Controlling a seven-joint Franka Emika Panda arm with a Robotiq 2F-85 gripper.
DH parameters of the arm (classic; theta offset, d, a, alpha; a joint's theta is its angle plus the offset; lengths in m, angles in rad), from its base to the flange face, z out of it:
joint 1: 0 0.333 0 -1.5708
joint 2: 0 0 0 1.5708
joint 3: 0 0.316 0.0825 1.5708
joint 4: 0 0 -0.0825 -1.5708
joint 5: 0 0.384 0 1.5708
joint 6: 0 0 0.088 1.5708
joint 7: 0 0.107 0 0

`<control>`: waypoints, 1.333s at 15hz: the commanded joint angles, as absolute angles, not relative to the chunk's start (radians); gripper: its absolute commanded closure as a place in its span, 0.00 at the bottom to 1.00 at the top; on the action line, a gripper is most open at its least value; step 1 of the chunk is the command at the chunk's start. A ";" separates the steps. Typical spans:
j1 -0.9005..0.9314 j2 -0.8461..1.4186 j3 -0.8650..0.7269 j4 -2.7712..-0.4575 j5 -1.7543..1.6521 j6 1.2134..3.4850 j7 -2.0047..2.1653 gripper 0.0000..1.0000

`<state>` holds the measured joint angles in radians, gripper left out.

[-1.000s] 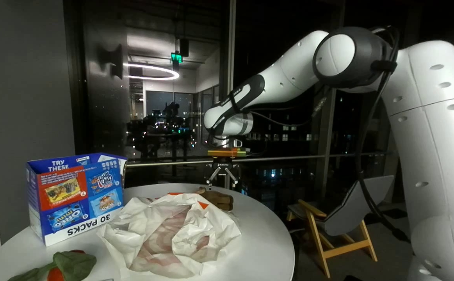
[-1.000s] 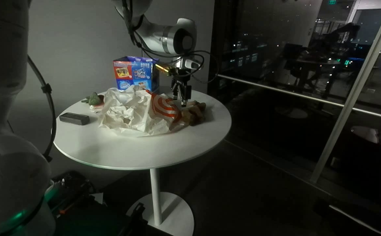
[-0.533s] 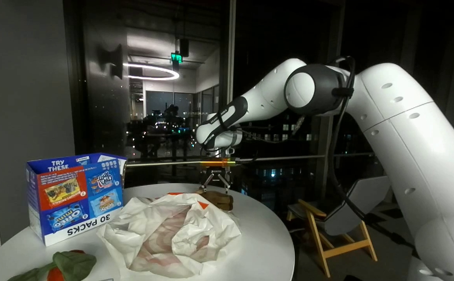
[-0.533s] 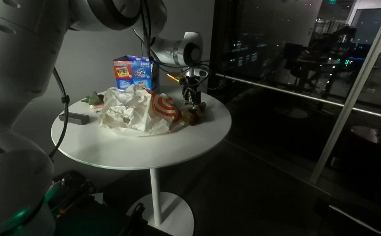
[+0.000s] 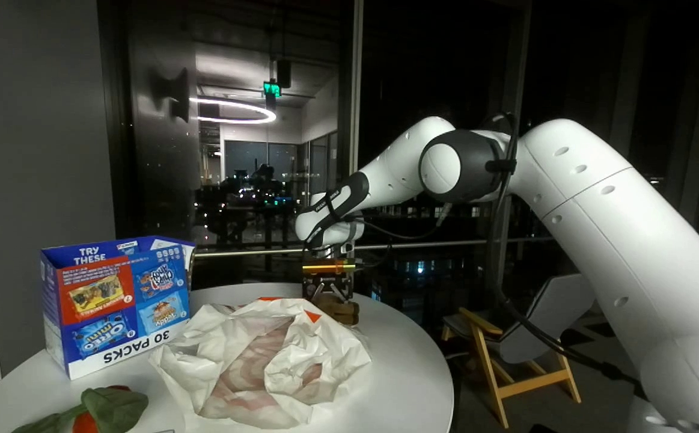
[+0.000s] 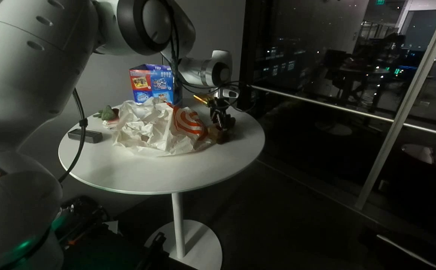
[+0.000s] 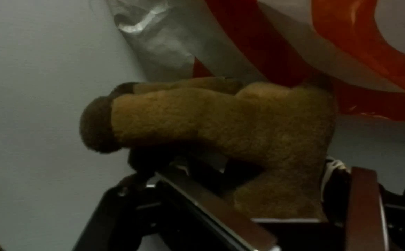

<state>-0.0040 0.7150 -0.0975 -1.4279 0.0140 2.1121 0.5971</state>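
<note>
Your pincer [image 7: 275,188] is standing wide, its jaws straddling the body of a brown plush toy [image 7: 223,122]; the wrist view is showing this plainly, though you are not getting enough from it to tell whether either jaw is pressing on the plush. There you are also seeing the toy's long limb with its dark tip pointing left, whereas in both exterior views the dark pincer is blending into the toy and covering part of it. A crumpled white bag [image 5: 247,361] is lying on the near side of the toy in an exterior view, hiding some of it; where you are seeing the bag's orange-red rings [image 6: 189,122], the toy is lying to their right. The wrist view is giving you a large part of the bag, just beside the plush. To the left of the bag, a blue snack box [image 5: 115,307] is standing, its upside-down "30 PACKS" showing. A leafy green thing [image 5: 113,409] with some red is lying at the near left. A dark grey block [image 6: 85,135] is showing whole near the left edge of the round white table [image 6: 139,176], with its single leg [image 6: 178,225] appearing beneath. A grey chair [image 5: 556,313] is standing right of the table in an exterior view.
</note>
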 commanded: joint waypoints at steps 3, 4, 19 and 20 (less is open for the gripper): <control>0.008 0.710 -0.108 -1.392 0.034 2.106 0.595 0.57; 0.012 0.705 -0.110 -1.393 0.031 2.105 0.599 0.66; 0.126 0.187 -0.094 -1.727 -0.181 2.090 0.582 0.92; 0.129 0.140 -0.074 -1.759 -0.188 2.074 0.547 0.92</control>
<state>0.1117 0.3132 -0.1075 -1.6115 -0.1404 2.0847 0.6137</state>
